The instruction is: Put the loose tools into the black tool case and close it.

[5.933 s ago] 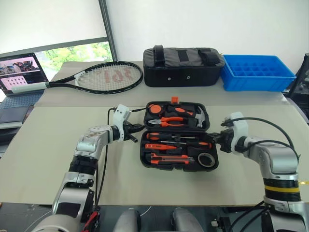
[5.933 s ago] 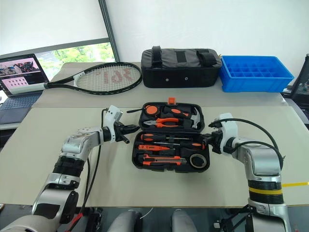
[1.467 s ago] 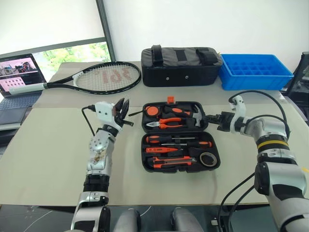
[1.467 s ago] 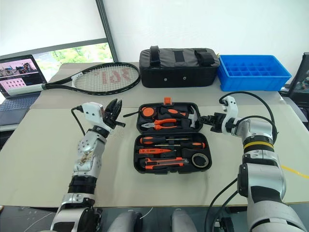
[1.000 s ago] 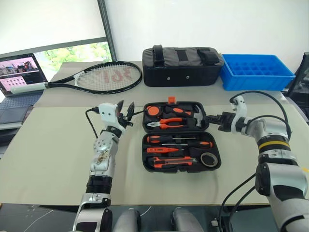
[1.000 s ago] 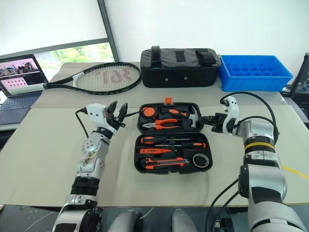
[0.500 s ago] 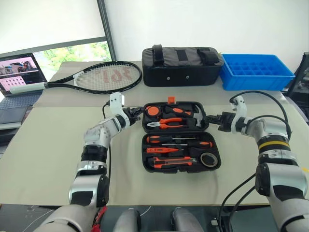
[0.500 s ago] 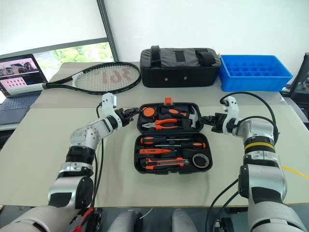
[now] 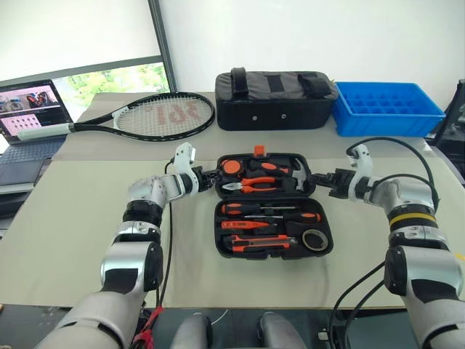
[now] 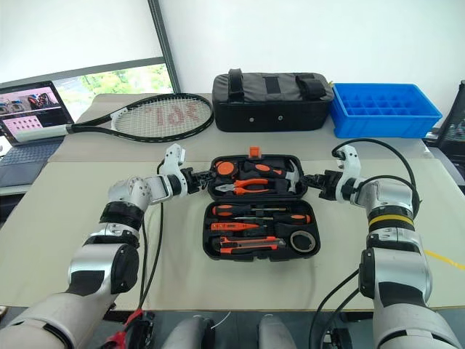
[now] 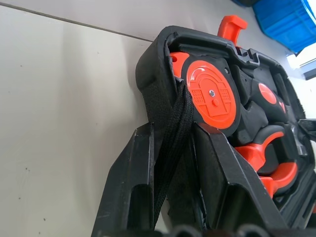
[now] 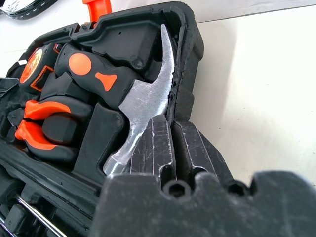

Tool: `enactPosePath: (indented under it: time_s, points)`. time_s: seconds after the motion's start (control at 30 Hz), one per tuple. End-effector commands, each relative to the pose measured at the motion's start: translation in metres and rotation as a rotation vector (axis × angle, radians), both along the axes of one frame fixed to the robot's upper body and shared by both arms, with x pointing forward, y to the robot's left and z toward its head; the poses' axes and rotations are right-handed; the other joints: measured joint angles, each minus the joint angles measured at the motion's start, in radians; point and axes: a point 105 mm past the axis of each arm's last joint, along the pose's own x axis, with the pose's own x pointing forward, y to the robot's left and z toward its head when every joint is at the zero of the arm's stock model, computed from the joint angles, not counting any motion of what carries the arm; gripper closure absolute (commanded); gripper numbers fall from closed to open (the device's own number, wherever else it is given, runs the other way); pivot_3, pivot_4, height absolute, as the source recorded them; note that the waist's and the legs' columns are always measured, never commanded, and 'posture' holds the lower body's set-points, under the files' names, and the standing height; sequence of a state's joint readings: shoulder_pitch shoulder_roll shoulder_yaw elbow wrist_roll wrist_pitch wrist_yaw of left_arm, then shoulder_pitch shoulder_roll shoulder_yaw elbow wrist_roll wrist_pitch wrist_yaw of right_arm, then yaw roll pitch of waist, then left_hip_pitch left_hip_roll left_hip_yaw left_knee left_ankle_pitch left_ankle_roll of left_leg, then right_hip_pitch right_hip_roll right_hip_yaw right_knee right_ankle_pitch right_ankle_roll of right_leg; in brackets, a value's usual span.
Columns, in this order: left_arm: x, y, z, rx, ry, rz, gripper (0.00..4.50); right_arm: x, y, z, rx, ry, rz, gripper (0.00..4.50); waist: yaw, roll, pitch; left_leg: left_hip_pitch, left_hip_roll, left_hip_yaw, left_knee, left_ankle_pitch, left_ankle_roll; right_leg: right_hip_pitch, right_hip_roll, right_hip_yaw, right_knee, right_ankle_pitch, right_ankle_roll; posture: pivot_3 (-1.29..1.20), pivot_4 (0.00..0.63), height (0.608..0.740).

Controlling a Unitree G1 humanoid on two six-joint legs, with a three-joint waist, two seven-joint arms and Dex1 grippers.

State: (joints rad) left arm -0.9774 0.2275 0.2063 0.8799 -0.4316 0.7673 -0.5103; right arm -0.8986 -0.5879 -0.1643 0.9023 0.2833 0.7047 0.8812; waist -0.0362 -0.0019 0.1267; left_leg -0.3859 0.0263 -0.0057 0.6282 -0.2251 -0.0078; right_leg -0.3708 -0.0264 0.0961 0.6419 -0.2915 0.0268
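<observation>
Left gripper (image 9: 205, 175) just swung down to the open case's (image 9: 272, 205) lid edge, fingers parted around it. Right gripper (image 9: 321, 178) is pinched together at the opposite edge. Tools all slotted, so closing's next.

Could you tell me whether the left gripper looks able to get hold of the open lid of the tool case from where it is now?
Probably yes: the left gripper sits at the lid's left edge, its fingers straddling the rim, a black fabric strap between them too.

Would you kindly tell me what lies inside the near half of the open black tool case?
The near half of the black tool case holds two screwdrivers, a tester screwdriver, a utility knife and a tape roll. Whatever lies beneath them is covered.
</observation>
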Motion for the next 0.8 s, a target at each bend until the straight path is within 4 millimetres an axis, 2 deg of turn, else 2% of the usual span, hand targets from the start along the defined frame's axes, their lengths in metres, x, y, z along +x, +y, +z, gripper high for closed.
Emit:
enactPosePath:
  time_s: [0.03, 0.13, 0.17, 0.2, 0.4, 0.47, 0.6, 0.7, 0.8]
  points:
    - [0.001, -0.01, 0.003, 0.018, -0.005, -0.034, 3.2, 0.004, -0.004, 0.019, -0.011, -0.083, -0.002, 4.5, 0.0, 0.0, 0.0, 0.0, 0.0, 0.0, 0.0, 0.0, 0.0, 0.0, 0.0, 0.0, 0.0, 0.0, 0.0, 0.0, 0.15, 0.707]
    - [0.001, -0.012, 0.002, 0.03, 0.0, -0.042, 3.9, 0.004, -0.003, 0.019, -0.01, -0.083, 0.0, 4.5, 0.001, 0.0, 0.0, 0.0, 0.0, 0.0, 0.0, 0.0, 0.0, 0.0, 0.0, 0.0, 0.0, 0.0, 0.0, 0.0, 0.15, 0.707]
    - [0.001, -0.012, 0.001, 0.03, 0.003, -0.044, 4.35, 0.004, -0.003, 0.019, -0.01, -0.084, -0.001, 4.5, 0.001, 0.0, 0.0, 0.0, -0.001, 0.0, 0.0, 0.0, 0.0, 0.0, 0.0, 0.0, 0.0, 0.0, 0.0, 0.0, 0.15, 0.707]
    - [0.0, -0.011, 0.001, 0.029, 0.005, -0.045, 4.43, 0.004, -0.003, 0.019, -0.01, -0.084, -0.001, 4.5, 0.0, 0.0, 0.0, 0.0, -0.001, 0.0, 0.0, 0.0, 0.0, 0.001, 0.0, 0.0, 0.0, 0.0, 0.0, 0.0, 0.15, 0.707]
    - [-0.001, -0.006, 0.001, 0.019, 0.01, -0.045, 4.43, 0.005, -0.003, 0.019, -0.011, -0.084, -0.003, 4.5, -0.001, 0.0, 0.0, 0.001, -0.001, -0.001, 0.0, 0.0, 0.0, 0.0, 0.0, 0.0, 0.0, 0.0, 0.0, 0.0, 0.15, 0.707]
    - [0.0, -0.006, 0.007, -0.027, -0.014, -0.041, 4.43, 0.005, -0.002, 0.019, -0.01, -0.089, -0.001, 4.5, -0.002, 0.0, 0.0, 0.001, -0.001, -0.001, 0.0, 0.0, 0.0, 0.0, 0.0, 0.0, 0.0, 0.0, 0.0, 0.0, 0.15, 0.707]
    - [0.005, -0.004, 0.025, -0.07, -0.132, -0.033, 4.43, 0.01, 0.0, 0.029, 0.0, -0.16, -0.008, 4.5, -0.004, 0.0, 0.0, 0.001, -0.001, -0.001, 0.0, 0.0, 0.0, 0.0, 0.0, 0.0, 0.0, 0.0, 0.0, 0.0, 0.15, 0.707]
    - [0.011, 0.002, 0.043, 0.006, -0.313, -0.027, 4.43, 0.015, 0.0, 0.043, 0.005, -0.262, -0.009, 4.5, -0.006, 0.0, 0.0, 0.0, 0.0, 0.0, -0.001, 0.001, -0.002, 0.0, 0.0, 0.0, 0.0, 0.0, 0.0, 0.0, 0.15, 0.707]
    - [0.015, 0.011, 0.05, 0.095, -0.388, -0.002, 4.43, 0.017, 0.003, 0.055, 0.02, -0.336, -0.001, 4.5, -0.007, 0.0, 0.0, -0.002, 0.0, -0.001, -0.002, 0.004, -0.007, -0.002, 0.0, 0.0, 0.001, 0.0, 0.0, 0.0, 0.15, 0.707]
